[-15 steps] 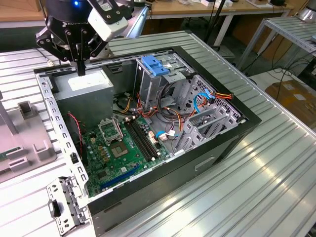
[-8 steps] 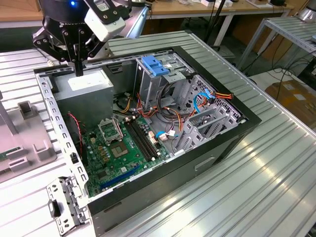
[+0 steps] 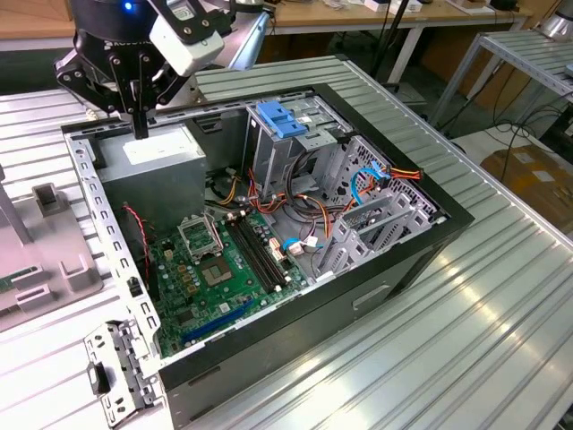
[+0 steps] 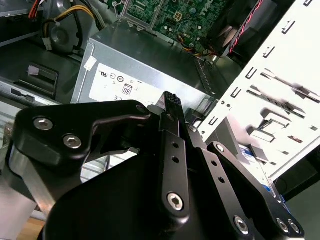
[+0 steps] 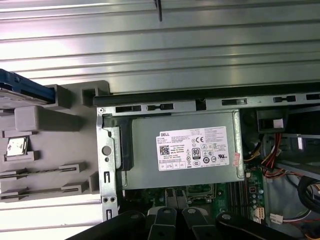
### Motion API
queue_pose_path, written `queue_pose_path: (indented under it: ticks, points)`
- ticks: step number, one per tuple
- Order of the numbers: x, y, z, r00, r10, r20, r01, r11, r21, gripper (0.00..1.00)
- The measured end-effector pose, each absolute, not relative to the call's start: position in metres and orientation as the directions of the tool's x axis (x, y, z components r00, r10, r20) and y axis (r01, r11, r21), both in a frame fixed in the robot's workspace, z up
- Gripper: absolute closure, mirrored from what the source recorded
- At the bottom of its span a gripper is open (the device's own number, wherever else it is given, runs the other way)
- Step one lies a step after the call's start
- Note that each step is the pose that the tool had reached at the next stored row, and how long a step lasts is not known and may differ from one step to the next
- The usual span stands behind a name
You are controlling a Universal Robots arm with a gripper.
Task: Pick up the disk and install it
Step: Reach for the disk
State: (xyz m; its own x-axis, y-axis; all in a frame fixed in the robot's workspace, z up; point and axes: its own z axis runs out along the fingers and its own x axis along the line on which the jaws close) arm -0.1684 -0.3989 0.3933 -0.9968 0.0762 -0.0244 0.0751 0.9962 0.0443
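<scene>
The slatted metal table (image 3: 501, 296) takes up most of the exterior view, and the open PC case (image 3: 394, 260) lies on its side across the middle of it. Inside the case, the grey power supply (image 3: 148, 170) sits toward the exterior view's upper left, the green motherboard (image 3: 210, 278) is lower down, and the metal drive cage (image 3: 269, 152) with its blue latch (image 3: 280, 119) is up near the center.

Just outside the case, at the exterior view's left edge, there's a grey plastic fixture (image 3: 54, 242).

The gripper (image 3: 141, 130) hangs right over the power supply. From this angle its fingers read as one thin dark bar, so the jaws look pinched together with nothing in them.

The first wrist view looks straight down and adds something the exterior view doesn't give: the disk (image 5: 20, 91), blue frame around silver metal, resting at a corner of the grey fixture (image 5: 50, 120). It's outside the case and well apart from the gripper.

The first wrist view also gets the power supply's white sticker (image 5: 197, 148) face-on. The second wrist view is mostly the gripper's (image 4: 170, 100) black linkage seen from close up, with the power supply (image 4: 145, 55) just past the tips.
</scene>
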Motion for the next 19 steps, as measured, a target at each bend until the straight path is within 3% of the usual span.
queue_pose_path:
  ticks: [19]
  points:
    - [-0.1734,-0.3989,0.3933,-0.997,0.076,-0.024,0.075,0.996,0.044,0.89]
